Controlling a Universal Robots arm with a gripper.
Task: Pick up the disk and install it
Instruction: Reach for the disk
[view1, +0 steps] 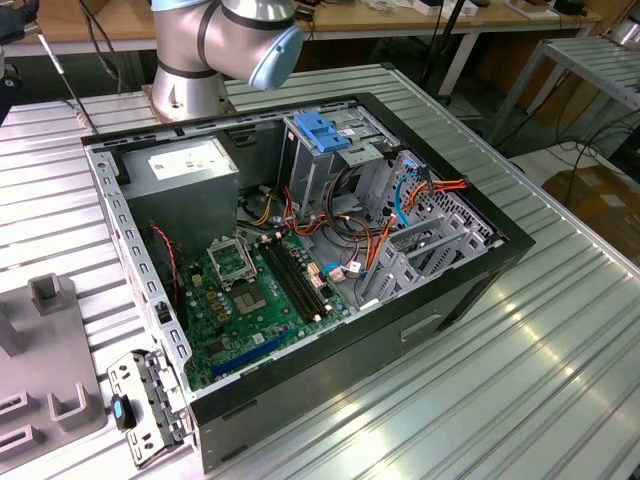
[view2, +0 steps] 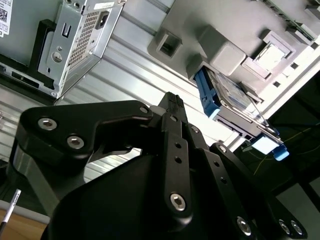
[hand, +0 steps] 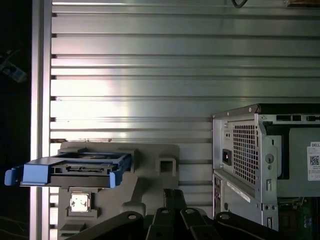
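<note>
Open black computer case (view1: 330, 385) lying on its side on a ribbed metal counter (view1: 530, 380), seen in the exterior view with its green motherboard (view1: 250, 300) facing up, a grey power supply box (view1: 185, 165) in the far corner, and bundles of red and orange cables (view1: 378, 238) near a blue-topped drive cage (view1: 322, 135). Base of the silver robot arm (view1: 215, 50) standing on the counter just behind the case. At the exterior view's left, beside the case, part of a grey moulded holder (view1: 45, 340). In the first wrist view, the disk (hand: 75, 168) seated in that holder (hand: 155, 175), seen edge-on, framed by its bright blue bracket (hand: 35, 173) and jutting past the holder toward the counter's (hand: 150, 75) dark edge; a strip of bare counter between the holder and the vented rear of the case (hand: 245, 150). In the second wrist view, the disk (view2: 231, 95) seen at a slant, silver face showing, blue bracket (view2: 206, 92) along one side, set against the holder (view2: 225, 47). Black hand (hand: 174, 199) in both wrist views (view2: 172, 105), closed, its two fingers (hand: 167, 200) drawn together and gripping nothing, well apart from the disk and touching neither disk nor holder.
</note>
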